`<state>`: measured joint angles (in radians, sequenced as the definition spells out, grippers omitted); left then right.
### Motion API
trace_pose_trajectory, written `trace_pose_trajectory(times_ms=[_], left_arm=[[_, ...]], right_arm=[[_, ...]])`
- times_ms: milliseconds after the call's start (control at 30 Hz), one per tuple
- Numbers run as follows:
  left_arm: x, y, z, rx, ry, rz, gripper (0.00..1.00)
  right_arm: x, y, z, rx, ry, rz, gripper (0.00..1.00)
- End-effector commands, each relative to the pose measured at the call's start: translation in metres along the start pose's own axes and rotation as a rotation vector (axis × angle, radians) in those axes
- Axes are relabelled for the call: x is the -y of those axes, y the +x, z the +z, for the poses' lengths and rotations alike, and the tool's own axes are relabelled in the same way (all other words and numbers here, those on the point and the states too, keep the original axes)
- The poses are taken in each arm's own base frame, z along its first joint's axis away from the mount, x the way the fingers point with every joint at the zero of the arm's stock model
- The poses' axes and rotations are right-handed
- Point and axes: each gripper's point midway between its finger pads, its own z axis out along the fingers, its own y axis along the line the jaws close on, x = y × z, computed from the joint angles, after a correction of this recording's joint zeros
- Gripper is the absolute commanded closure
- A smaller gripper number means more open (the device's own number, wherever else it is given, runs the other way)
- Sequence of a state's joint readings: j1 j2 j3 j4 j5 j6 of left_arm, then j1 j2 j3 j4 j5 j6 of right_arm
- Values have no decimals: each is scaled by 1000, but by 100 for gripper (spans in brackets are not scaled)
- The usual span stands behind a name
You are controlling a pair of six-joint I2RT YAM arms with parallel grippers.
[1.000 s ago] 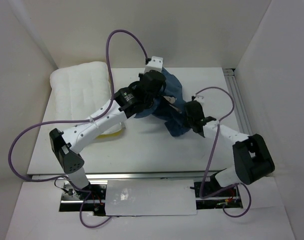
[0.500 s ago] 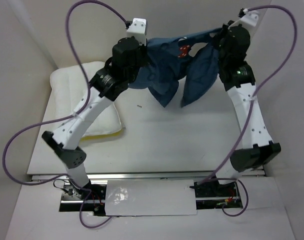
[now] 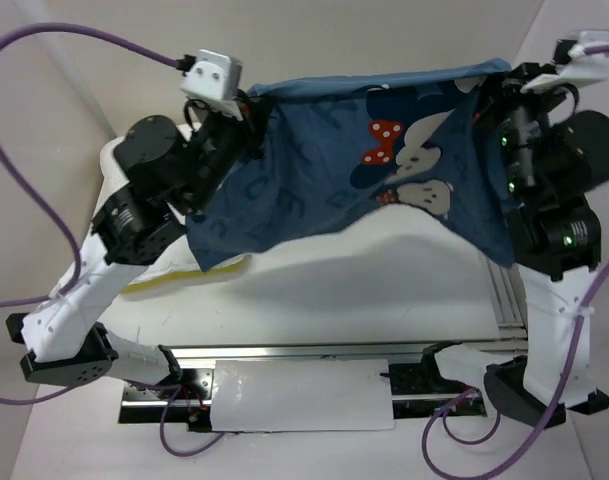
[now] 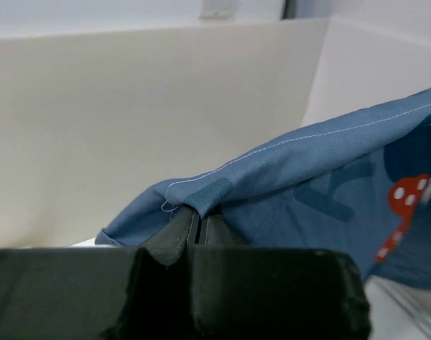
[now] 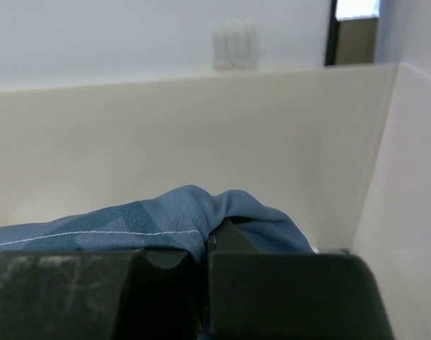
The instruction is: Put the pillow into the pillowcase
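Denim-blue, light and floppy, the pillowcase (image 3: 364, 170) hangs taut above the desk (image 3: 384, 290), left fingers (image 4: 176, 234) and right fingers (image 5: 233, 241) clamped on its stitched hem, seemingly the surest hold; the soft pillow (image 3: 112, 160) lies below at left.

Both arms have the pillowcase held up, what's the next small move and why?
Probably lower the pillowcase toward the table, next to the pillow: the left gripper and right gripper each pinch its top edge with shut jaws, stretching it in the air, to the right of the pillow.
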<state>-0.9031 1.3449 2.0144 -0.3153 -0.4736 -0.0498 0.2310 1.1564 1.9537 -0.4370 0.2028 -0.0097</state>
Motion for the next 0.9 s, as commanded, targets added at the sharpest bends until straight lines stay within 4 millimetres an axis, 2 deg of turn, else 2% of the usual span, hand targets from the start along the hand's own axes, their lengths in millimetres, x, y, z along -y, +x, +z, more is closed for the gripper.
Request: trace_pose_trajectory(times_ms=[0,33,67,100,133,167,200,233,267,300,333,367,400,433,467,500,533,567,600,633,667,700,733,767,800,833,867], left_arm=[[-84,1,-4,-14,-439,129,100],[-86,12,5,-34,-452,148,100],[-94,21,13,-50,-483,144,100],[-96,30,22,-68,-484,135,100],[-95,58,44,-127,-483,144,100],[-98,73,56,-169,-475,138,100],[-110,76,65,-197,-463,98,100],[-116,115,90,-271,-467,116,100],[-133,113,101,-254,-497,103,100],[-140,124,113,-267,-506,108,100],[-148,133,123,-275,-514,111,100],[-157,164,146,-307,-514,111,100],[-155,144,156,-235,-510,87,100],[-159,139,163,-202,-517,78,100],[-156,134,170,-167,-502,65,100],[-152,115,172,-110,-482,45,100],[-152,110,172,-83,-479,51,100],[-150,80,172,22,-472,33,100],[-151,52,158,80,-501,46,100],[-149,29,149,137,-507,46,100],[-145,9,143,191,-507,44,100],[-137,-3,135,213,-497,43,100],[-134,-1,131,193,-500,73,100],[-128,-18,115,219,-487,67,100],[-117,-14,111,207,-468,67,100],[-112,-3,108,175,-449,77,100],[-108,47,113,68,-436,101,100]], right_arm=[[75,40,25,-104,397,-107,100],[74,54,36,-134,397,-118,100],[74,82,54,-191,406,-139,100],[74,100,64,-224,405,-160,100],[81,117,74,-252,423,-174,100],[85,131,84,-269,435,-183,100],[85,168,106,-330,416,-200,100],[96,169,120,-302,445,-183,100],[108,188,148,-297,473,-175,100],[110,218,157,-347,474,-189,100],[119,199,175,-255,498,-158,100],[123,199,190,-226,493,-150,100],[124,227,212,-226,496,-124,100],[126,179,223,-99,500,-94,100],[124,169,231,-56,498,-73,100],[122,169,242,-22,482,-54,100],[117,142,242,45,467,-37,100],[101,117,242,133,437,-5,100],[94,70,223,225,432,17,100],[86,53,216,270,408,24,100],[85,59,215,300,391,30,100],[82,45,205,325,377,35,100],[75,15,186,365,338,52,100],[73,16,181,344,326,45,100],[79,33,179,295,340,29,100],[79,21,164,306,339,31,100],[86,27,158,291,352,21,100]])
